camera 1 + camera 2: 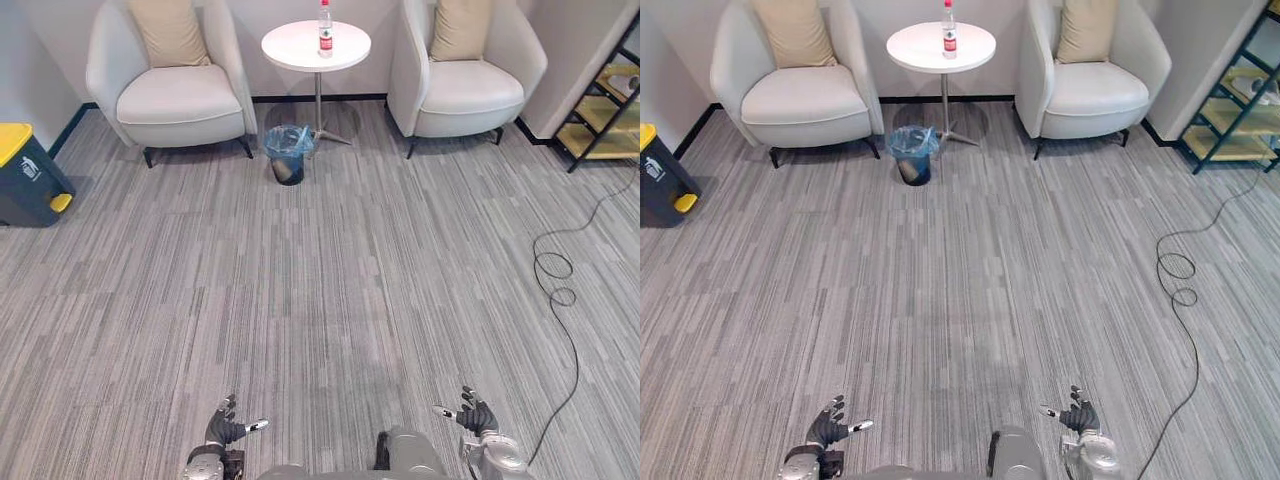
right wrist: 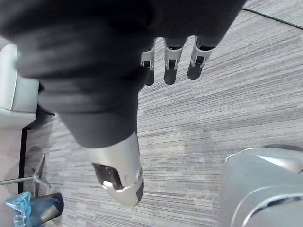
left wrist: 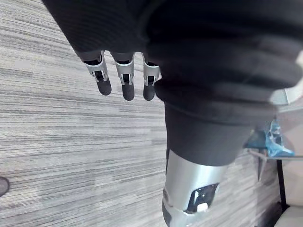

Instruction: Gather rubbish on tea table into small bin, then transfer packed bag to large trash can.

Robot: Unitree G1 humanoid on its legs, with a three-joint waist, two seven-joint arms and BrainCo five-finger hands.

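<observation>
Both hands empty, table well ahead
The left hand [image 1: 228,428] and right hand [image 1: 476,415] hang low, fingers relaxed and spread, holding nothing. The water bottle [image 1: 325,28] stands upright on the round tea table [image 1: 290,50] — straight ahead, well apart, neither hand clearly nearer. The blue-lined small bin [image 1: 289,155] sits just beside the table's stem.

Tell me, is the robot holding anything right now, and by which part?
Nothing is held. The left hand and right hand are both open and empty above the carpet.
</observation>
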